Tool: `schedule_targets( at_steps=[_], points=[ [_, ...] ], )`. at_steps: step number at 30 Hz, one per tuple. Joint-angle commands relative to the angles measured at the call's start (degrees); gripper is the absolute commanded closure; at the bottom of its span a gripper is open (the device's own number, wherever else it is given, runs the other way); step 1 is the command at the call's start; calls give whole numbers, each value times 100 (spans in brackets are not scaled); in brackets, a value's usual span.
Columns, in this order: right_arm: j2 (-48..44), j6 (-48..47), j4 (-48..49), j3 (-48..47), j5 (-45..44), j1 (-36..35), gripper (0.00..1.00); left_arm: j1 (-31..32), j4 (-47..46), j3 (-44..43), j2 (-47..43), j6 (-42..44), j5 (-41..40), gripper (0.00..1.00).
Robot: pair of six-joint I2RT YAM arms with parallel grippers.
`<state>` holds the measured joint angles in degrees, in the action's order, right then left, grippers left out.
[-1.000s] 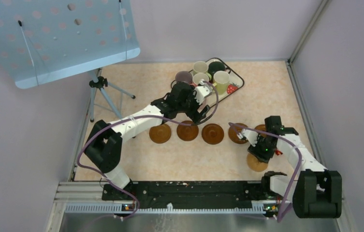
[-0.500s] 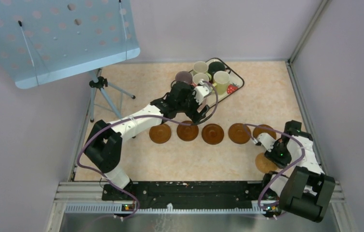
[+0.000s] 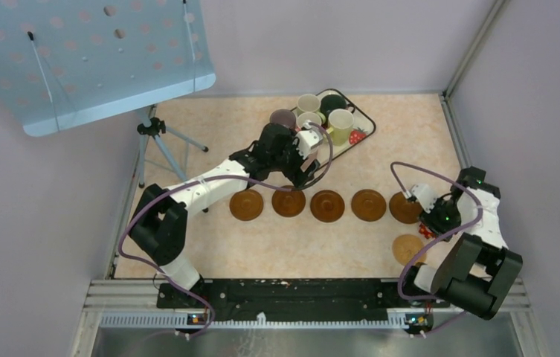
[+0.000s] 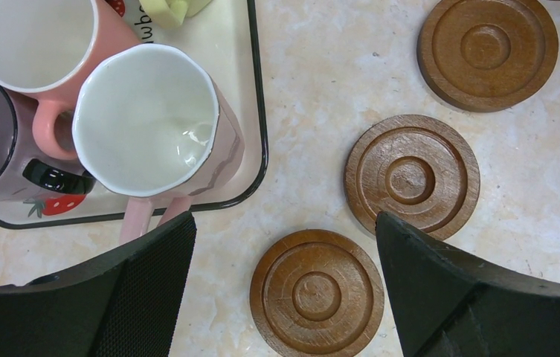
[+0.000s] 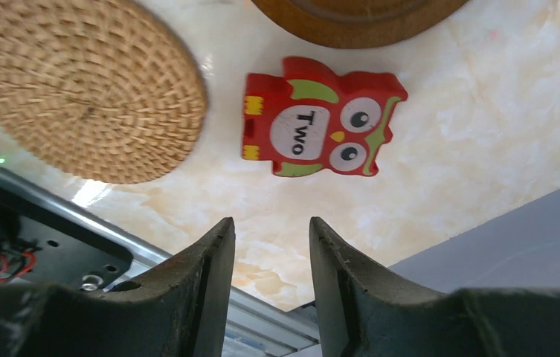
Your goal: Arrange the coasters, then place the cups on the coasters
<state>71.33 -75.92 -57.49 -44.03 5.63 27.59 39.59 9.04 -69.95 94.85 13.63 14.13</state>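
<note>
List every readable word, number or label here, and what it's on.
"Two": on the white belly patch of the red owl block, right wrist view.
Printed letters on the strawberry tray, left wrist view: cut off at the edge, unreadable.
Nothing else carries legible text.

Left pincer (image 4: 284, 223) spread wide, right pincer (image 5: 271, 223) ajar

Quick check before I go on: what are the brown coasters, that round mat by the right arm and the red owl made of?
The brown coasters look like wood: visible grain, turned rings, low sheen. The round mat: woven straw or rattan, coiled weave, matt. The red owl: probably painted wood, flat cut-out edges; could be plastic.
</note>
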Motion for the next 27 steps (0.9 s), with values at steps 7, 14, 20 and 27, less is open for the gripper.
schedule_targets(
  at_steps=[7, 14, 20, 27],
  points=[
    [-565, 937, -257, 330, 663, -1625, 58, -121, -85, 81, -199, -1, 118, 5],
    [-642, 986, 52, 835, 387, -2275, 59, -212, -130, 186, -237, -29, 99, 5],
    [-288, 1253, 724, 1177, -54, -2346, 61, -286, -130, 143, -165, -119, 99, 5],
    [-145, 1286, 934, 1233, -491, -1944, 61, -372, -61, 59, -134, -53, 107, 5]
  ],
)
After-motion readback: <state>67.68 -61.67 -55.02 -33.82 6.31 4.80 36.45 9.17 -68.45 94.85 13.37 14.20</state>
